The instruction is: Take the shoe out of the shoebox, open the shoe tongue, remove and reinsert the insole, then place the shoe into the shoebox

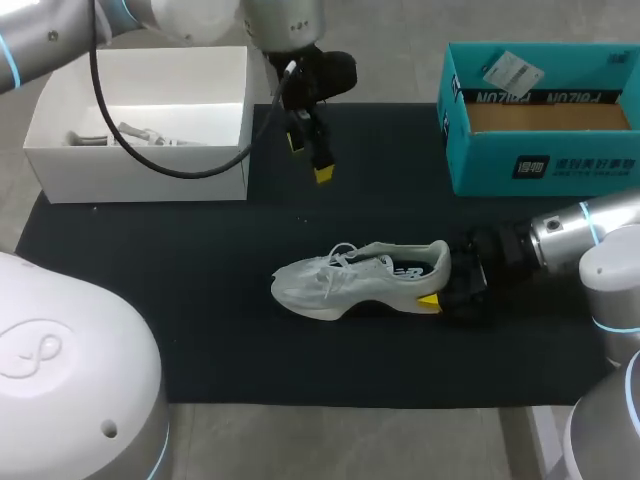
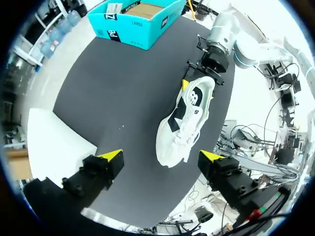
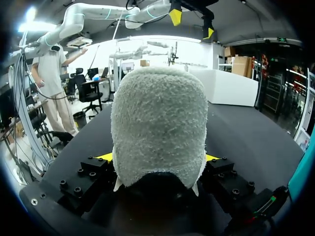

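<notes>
Your right jaws clamp the heel of the pale grey mesh shoe, lying on the black table outside the teal cardboard shoebox. Your left jaws hang wide above it. Opening the tongue seems next, so lower them there.

The shoe hides parts of the right gripper's fingertips clamped on its heel, the shoebox runs past the head view's edge, and grey things in the white box are too small to tell.
</notes>
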`<state>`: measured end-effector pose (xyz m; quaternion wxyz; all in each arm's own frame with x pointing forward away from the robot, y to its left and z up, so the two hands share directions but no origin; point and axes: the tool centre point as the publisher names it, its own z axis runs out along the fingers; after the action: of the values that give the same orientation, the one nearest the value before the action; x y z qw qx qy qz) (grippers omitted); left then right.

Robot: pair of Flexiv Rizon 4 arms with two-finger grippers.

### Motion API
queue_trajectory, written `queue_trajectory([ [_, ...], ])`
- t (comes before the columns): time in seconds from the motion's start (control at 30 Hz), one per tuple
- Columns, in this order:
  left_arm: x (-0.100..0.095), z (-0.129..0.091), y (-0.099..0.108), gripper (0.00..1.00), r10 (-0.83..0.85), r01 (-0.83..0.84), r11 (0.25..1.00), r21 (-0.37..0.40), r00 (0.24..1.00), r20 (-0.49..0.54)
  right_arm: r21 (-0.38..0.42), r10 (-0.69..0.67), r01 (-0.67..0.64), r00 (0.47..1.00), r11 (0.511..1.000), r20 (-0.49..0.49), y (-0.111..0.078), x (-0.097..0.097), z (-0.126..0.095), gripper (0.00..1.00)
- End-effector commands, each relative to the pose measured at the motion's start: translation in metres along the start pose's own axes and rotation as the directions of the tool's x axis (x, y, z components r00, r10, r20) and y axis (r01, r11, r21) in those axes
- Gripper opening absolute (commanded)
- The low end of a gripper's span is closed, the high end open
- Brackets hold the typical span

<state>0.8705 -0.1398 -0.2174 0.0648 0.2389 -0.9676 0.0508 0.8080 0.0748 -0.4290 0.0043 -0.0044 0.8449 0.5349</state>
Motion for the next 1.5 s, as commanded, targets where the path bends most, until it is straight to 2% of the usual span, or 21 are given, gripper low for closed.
queue_trajectory([
  [0.03, 0.021, 0.003, 0.004, 1.0, -0.474, 0.473, 0.88, -0.039, 0.88, -0.015, 0.002, 0.0, 0.0, 1.0, 1.0, 0.002, 0.0, -0.001, 0.002, 0.0],
  [0.13, 0.038, 0.01, 0.002, 1.0, -0.65, 0.65, 0.756, -0.074, 0.759, 0.021, 0.002, 0.0, 0.0, 1.0, 1.0, 0.002, 0.0, -0.001, 0.002, 0.0],
  [0.23, 0.053, 0.017, -0.001, 1.0, -0.733, 0.739, 0.67, -0.079, 0.674, 0.088, 0.002, 0.0, 0.0, 1.0, 1.0, 0.002, 0.0, -0.001, 0.002, 0.0],
  [0.37, 0.065, 0.027, -0.004, 1.0, -0.788, 0.794, 0.605, -0.059, 0.608, 0.095, 0.002, 0.0, 0.0, 1.0, 1.0, 0.002, 0.0, -0.001, 0.002, 0.0],
  [0.47, 0.072, 0.031, -0.004, 1.0, -0.774, 0.777, 0.628, -0.049, 0.63, 0.065, 0.002, 0.0, 0.0, 1.0, 1.0, 0.002, 0.0, -0.001, 0.002, 0.0],
  [1.1, 0.072, 0.031, -0.004, 1.0, -0.774, 0.777, 0.628, -0.049, 0.63, 0.065, 0.002, 0.0, 0.0, 1.0, 1.0, 0.002, 0.0, -0.001, 0.002, 0.0],
  [1.17, 0.069, 0.031, -0.013, 1.0, -0.756, 0.756, 0.654, 0.029, 0.651, 0.074, 0.002, 0.0, 0.0, 1.0, 1.0, 0.002, 0.0, -0.001, 0.002, 0.0],
  [1.3, 0.063, 0.042, -0.022, 1.0, -0.76, 0.75, 0.647, 0.133, 0.623, 0.184, 0.002, 0.0, 0.0, 1.0, 1.0, 0.002, 0.0, -0.001, 0.002, 0.0],
  [1.5, 0.059, 0.067, -0.028, 1.0, -0.742, 0.737, 0.666, 0.115, 0.64, 0.198, 0.002, 0.0, 0.0, 1.0, 1.0, 0.002, 0.0, -0.001, 0.002, 0.0],
])
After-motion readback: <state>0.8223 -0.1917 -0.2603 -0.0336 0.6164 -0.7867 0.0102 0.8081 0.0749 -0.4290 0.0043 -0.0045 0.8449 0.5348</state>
